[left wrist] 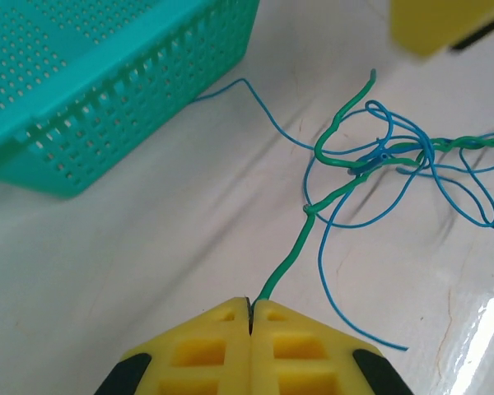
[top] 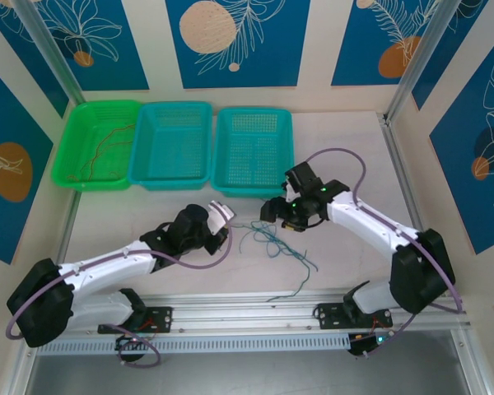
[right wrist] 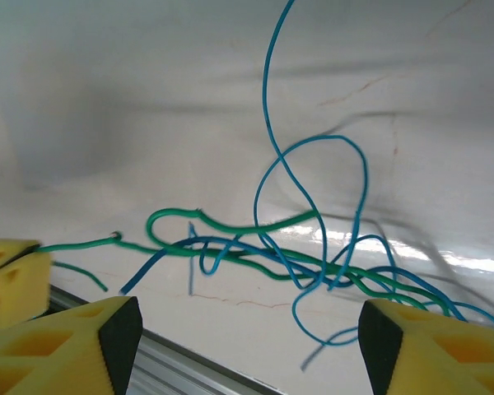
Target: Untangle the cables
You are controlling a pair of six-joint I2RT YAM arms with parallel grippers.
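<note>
A tangle of green and blue cables lies on the white table between the two arms. My left gripper is shut on the end of the green cable, which runs up into the knot with the blue cable. In the top view the left gripper sits just left of the tangle. My right gripper hangs open above the green and blue strands; in the top view the right gripper stands at the tangle's upper edge. A red-orange cable lies in the green basket.
Three baskets line the back: the green basket, a teal basket and another teal basket. The teal basket's wall is close to the left gripper. An aluminium rail runs along the near edge.
</note>
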